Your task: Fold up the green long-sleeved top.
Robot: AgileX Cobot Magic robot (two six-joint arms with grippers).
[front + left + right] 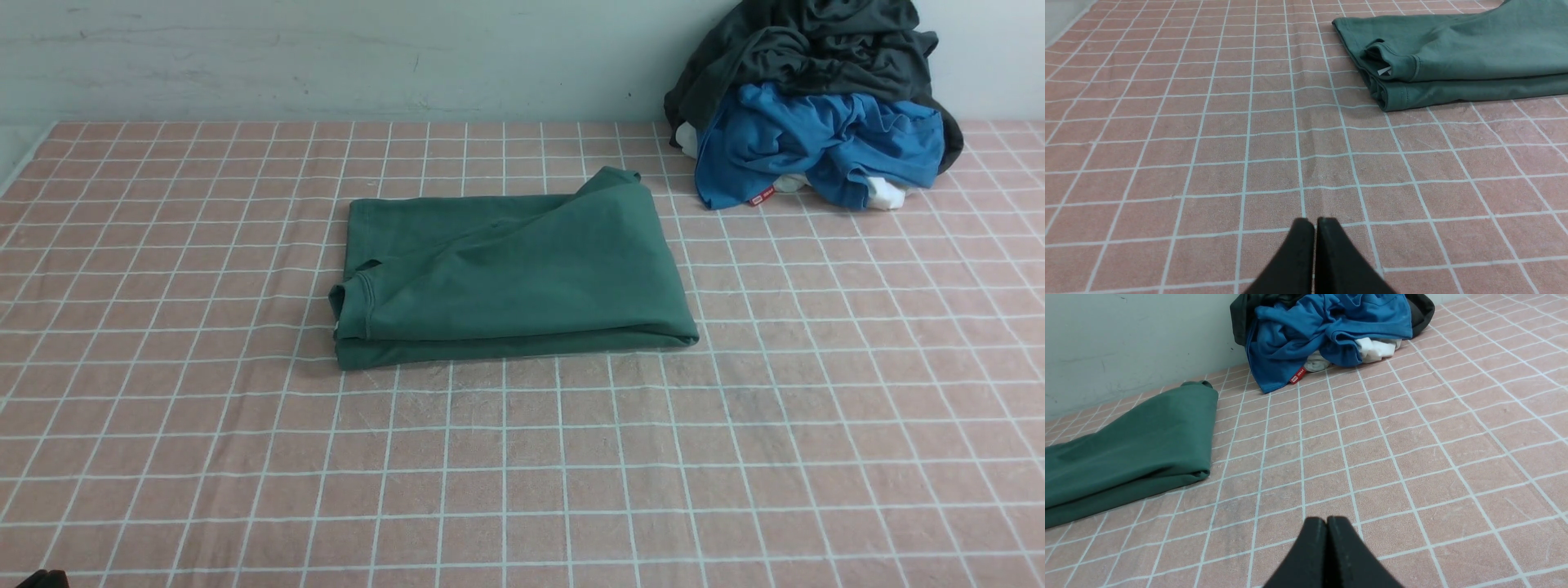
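The green long-sleeved top (514, 273) lies folded into a flat rectangle in the middle of the table, its ribbed edges stacked at its left end. In the left wrist view the green long-sleeved top (1453, 57) shows a small white label in that folded end. The right wrist view catches the other end of the green long-sleeved top (1131, 449). My left gripper (1314, 222) is shut and empty, low over bare cloth well short of the top. Likewise shut on nothing, my right gripper (1327, 520) sits off the top's right end. Only a dark tip of my left arm shows in the front view.
A pink tablecloth (522, 457) with a white grid covers the table. At the back right against the wall, a heap of clothes holds a charcoal-grey garment (804, 49), a bright blue garment (816, 143) and some white fabric (886, 192).
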